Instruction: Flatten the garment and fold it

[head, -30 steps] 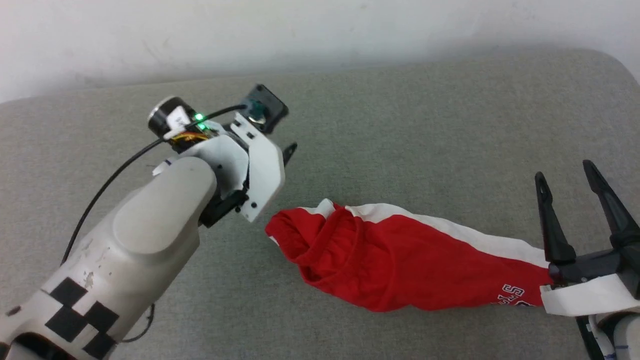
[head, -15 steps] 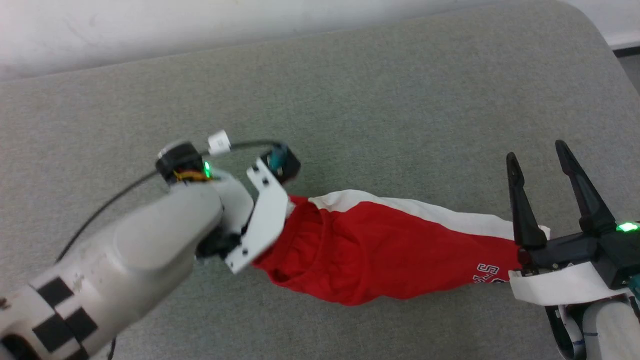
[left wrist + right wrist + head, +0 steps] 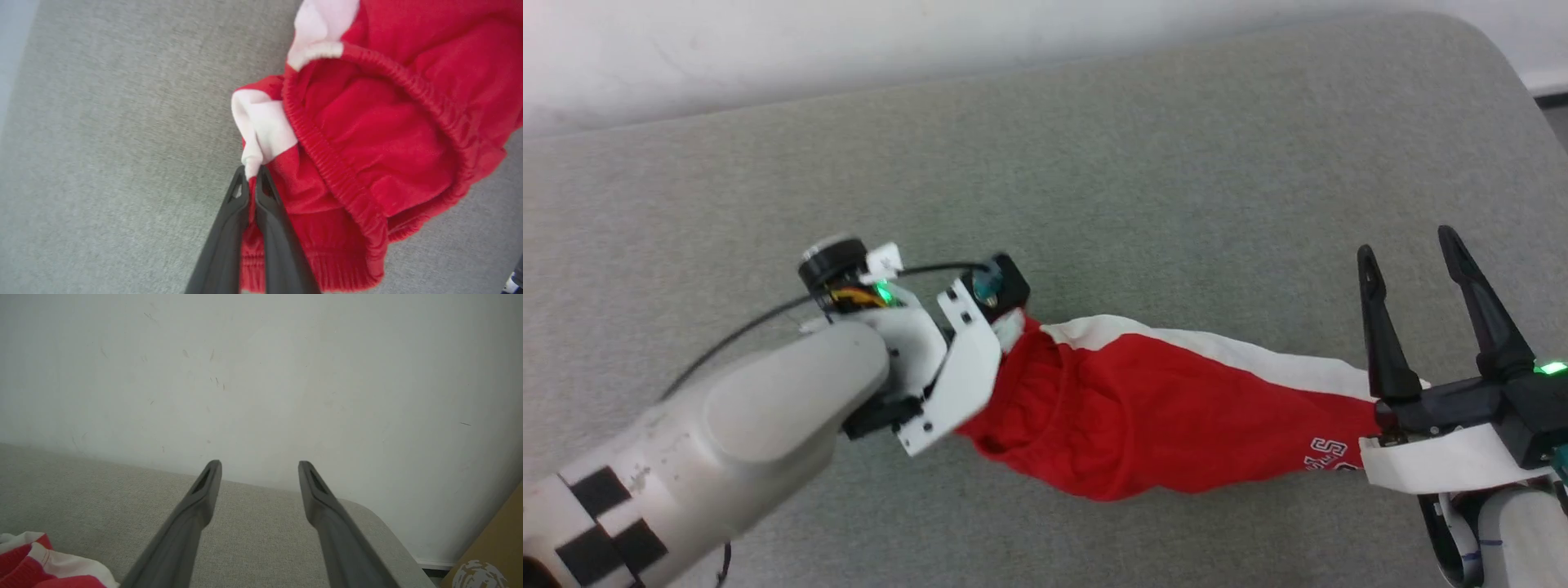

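My left gripper [image 3: 253, 173] pinches the crumpled thin red shorts with white stripes [image 3: 1176, 408].
Ribbed waistband [image 3: 339, 179] gapes; logo [image 3: 1327, 453] at four o'clock partly hidden behind my right gripper [image 3: 1407, 242], fingers spread.

The shorts [image 3: 1168, 425] are bright red, with a white stripe [image 3: 1241, 355] along their twelve o'clock edge and white lettering [image 3: 1329, 456] at four o'clock. The cushion [image 3: 1176, 180] beneath is flecked grey and the wall [image 3: 849, 49] is off-white. Black checks mark the pale left forearm [image 3: 727, 441].
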Available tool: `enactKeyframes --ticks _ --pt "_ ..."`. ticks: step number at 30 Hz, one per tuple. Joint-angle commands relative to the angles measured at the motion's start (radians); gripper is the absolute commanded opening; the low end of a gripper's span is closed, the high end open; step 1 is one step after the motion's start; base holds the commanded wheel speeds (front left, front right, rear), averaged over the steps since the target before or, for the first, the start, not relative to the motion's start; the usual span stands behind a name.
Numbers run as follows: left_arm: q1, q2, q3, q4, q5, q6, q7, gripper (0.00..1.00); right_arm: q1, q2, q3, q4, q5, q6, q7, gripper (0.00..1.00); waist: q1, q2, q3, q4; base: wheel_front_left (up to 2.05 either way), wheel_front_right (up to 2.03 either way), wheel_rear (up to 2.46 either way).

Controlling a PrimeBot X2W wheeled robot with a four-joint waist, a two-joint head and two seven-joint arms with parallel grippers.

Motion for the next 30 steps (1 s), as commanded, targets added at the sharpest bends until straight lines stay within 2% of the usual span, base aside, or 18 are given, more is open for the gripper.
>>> enactKeyframes --ticks 1,9,13,20,21,22,30 --pt "-0.039 0.017 -0.001 0.012 -0.001 -0.007 -0.057 0.00 0.011 0.000 -0.008 -0.005 -0.006 -0.002 -0.005 1.00 0.0000 -0.0001 -0.043 0.043 0.00 0.00 0.00" --pt "-0.037 0.095 -0.001 0.159 -0.071 -0.007 -0.165 0.00 0.042 0.008 -0.013 -0.022 -0.012 -0.002 -0.005 1.00 0.0000 -0.0001 -0.062 0.067 0.00 0.00 0.00" --pt "0.036 0.129 -0.002 0.287 -0.126 -0.007 -0.158 0.00 0.048 0.009 -0.005 -0.019 -0.018 -0.002 -0.005 1.00 0.0000 -0.0001 -0.053 0.055 0.00 0.00 0.00" --pt "0.139 0.121 0.000 0.408 -0.219 -0.007 -0.153 0.00 0.059 0.013 -0.015 -0.006 -0.017 -0.002 -0.005 1.00 0.0000 -0.0001 -0.049 0.050 0.00 0.00 0.00" --pt "0.143 0.114 0.003 0.419 -0.227 -0.007 -0.164 0.31 0.062 0.014 -0.019 -0.005 -0.017 -0.002 -0.005 1.00 0.0000 -0.0001 -0.051 0.054 0.00 0.00 0.00" --pt "0.140 0.107 0.007 0.429 -0.228 -0.007 -0.180 1.00 0.065 0.014 -0.023 -0.004 -0.017 -0.002 -0.005 1.00 0.0000 -0.0001 -0.055 0.060 0.00 0.00 0.00" --pt "0.008 0.094 0.012 0.403 -0.187 -0.007 -0.255 1.00 0.082 0.011 -0.024 -0.005 -0.019 -0.002 -0.005 1.00 0.0000 -0.0001 -0.106 0.106 0.00 0.00 0.00"
